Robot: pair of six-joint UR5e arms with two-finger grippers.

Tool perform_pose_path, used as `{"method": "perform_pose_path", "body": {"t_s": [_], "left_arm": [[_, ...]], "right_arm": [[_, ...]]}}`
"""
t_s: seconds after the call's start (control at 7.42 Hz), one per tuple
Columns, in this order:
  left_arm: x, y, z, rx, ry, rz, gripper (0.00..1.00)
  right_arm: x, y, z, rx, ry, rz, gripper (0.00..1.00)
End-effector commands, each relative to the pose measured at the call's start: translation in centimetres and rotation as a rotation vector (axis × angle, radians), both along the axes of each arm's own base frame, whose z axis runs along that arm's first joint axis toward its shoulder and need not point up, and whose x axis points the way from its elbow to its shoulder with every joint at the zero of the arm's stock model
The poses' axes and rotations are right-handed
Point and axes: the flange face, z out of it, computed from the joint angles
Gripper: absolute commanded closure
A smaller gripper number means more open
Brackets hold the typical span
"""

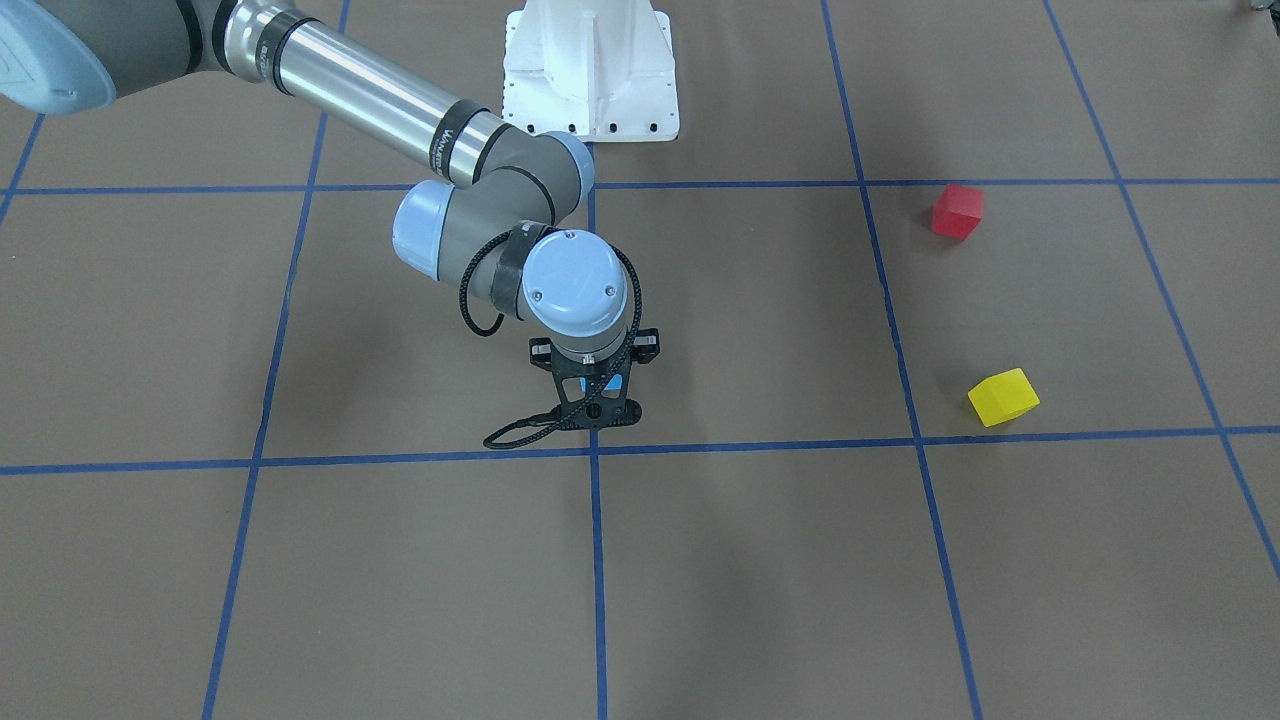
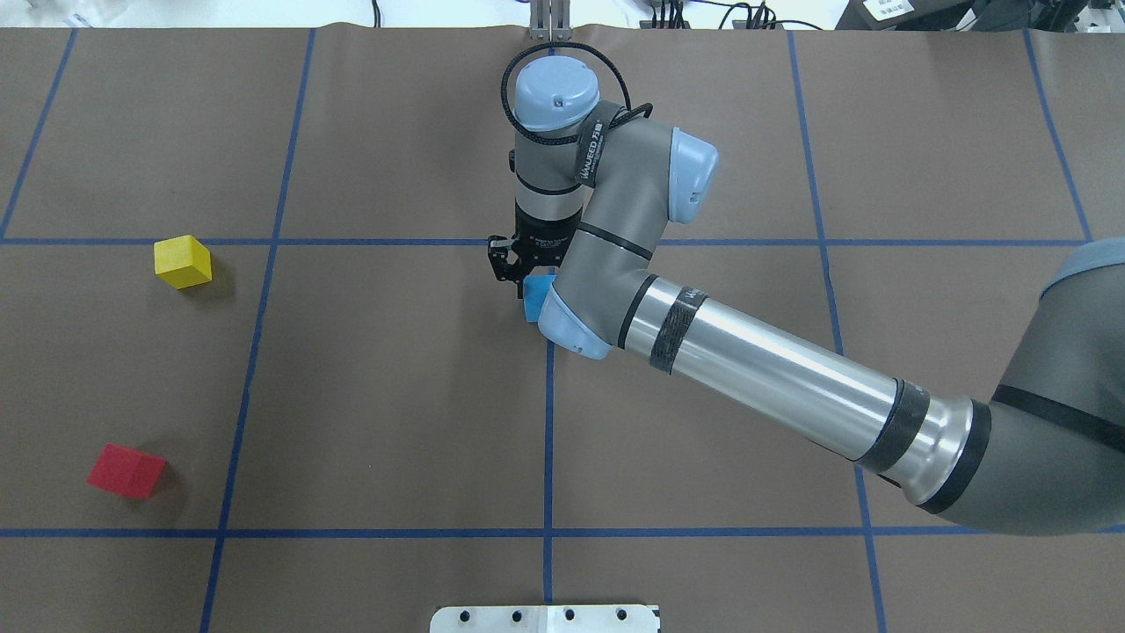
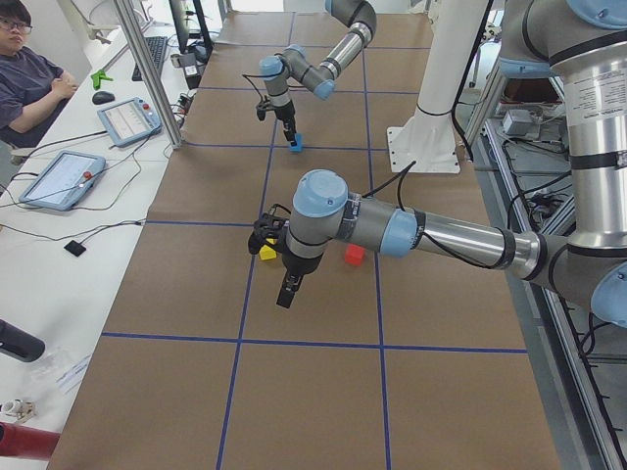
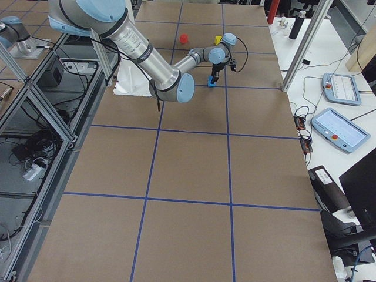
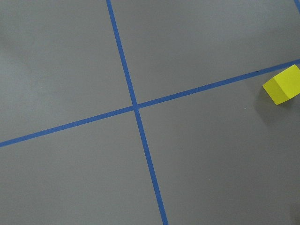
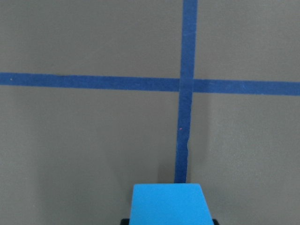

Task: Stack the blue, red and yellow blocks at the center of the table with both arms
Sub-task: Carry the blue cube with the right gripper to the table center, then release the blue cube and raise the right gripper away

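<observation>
Placing the blue block (image 6: 168,203) just short of the tape crossing (image 6: 186,84) was judged the step in hand. Done well, it called for a straight descent, the cube's faces kept square to the lines, and release only once its underside sat flat on the surface (image 2: 395,396), so the base of the stack would not start skewed.

Items, near to far in the right wrist view:
- Blue block: matte cube, sharp edges, plain top face, at bottom centre of frame, pinched by the right hand (image 2: 525,274), whose black tips barely showed at its lower corners. It lay just short of the crossing, over the vertical line.
- Surface: flat brown sheet, dull finish, ruled into large squares by thin blue tape.

Items in the overhead view:
- Red block (image 2: 127,471): matte cube, lower left of frame, resting alone on the surface.
- Yellow block (image 2: 183,261): matte cube of like size, left of frame above the red, turned slightly off the grid. Both stood well apart from the centre.
- Right arm (image 2: 773,369): brushed silver tube, grey joints, smooth light-blue caps, black cable looped at the wrist, entering from the right edge.

Left hand (image 3: 285,292): black, hanging over the surface near the yellow block in the left side view; whether spread or pressed together could not be told.
</observation>
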Motion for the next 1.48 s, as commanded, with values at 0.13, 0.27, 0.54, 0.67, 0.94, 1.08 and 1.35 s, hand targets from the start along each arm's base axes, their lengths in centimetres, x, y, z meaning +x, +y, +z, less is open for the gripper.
{"method": "perform_pose_path", "body": {"t_s": [0.13,0.27,0.54,0.67,0.94,1.08,1.35], "left_arm": [[0.0,-0.1,-0.1,-0.002,-0.001,-0.001,0.0],[0.5,-1.3,-1.5,-0.022,0.012,-0.04,0.0],[5.2,-1.0,-6.0,-0.184,0.112,-0.188,0.0],[8.4,-0.7,-8.1,-0.258,0.155,-0.229,0.0],[14.0,1.3,-10.2,-0.343,0.213,-0.269,0.01],[16.9,2.3,-9.8,-0.348,0.179,-0.313,0.01],[24.1,5.5,-9.1,-0.378,0.168,-0.361,0.01]], "right_arm": [[4.5,-1.2,-3.5,0.049,-0.062,0.052,0.01],[8.2,-2.8,-4.1,0.064,-0.076,0.096,0.01],[21.3,-4.3,-0.4,0.143,-0.112,0.166,0.01],[27.0,-4.2,4.1,0.183,-0.095,0.125,0.01],[34.3,-5.4,10.3,0.256,-0.023,0.043,0.01],[37.1,-5.3,13.7,0.28,-0.003,0.018,0.01],[39.6,-4.3,18.7,0.296,0.023,-0.026,0.01]]}}
